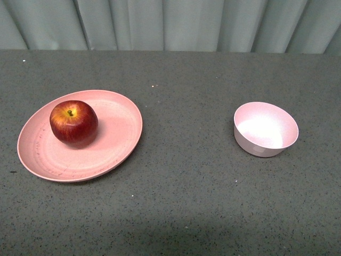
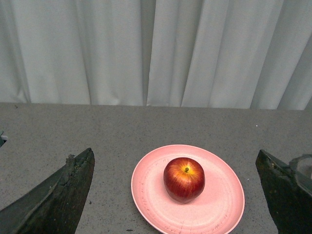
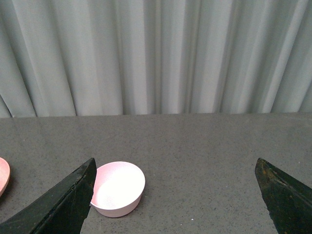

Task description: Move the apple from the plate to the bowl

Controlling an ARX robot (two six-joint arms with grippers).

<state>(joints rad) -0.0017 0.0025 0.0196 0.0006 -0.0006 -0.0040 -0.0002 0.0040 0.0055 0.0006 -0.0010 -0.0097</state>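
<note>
The apple [image 2: 184, 179] sat on the plate [image 2: 222, 207], straight ahead of my left claw [image 2: 174, 152], its jaws wide apart and empty. My right claw [image 3: 175, 161], likewise apart, seemed farther from the plate, facing the bowl [image 3: 118, 189].

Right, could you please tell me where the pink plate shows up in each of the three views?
Front view: the plate lies left of centre on the table, carrying the apple.
Left wrist view: the plate sits between the two dark fingers, apple on it.
Right wrist view: only a sliver at the frame edge, beyond the finger beside the bowl.
Shared landmark: the pale curtain behind the table.
</note>
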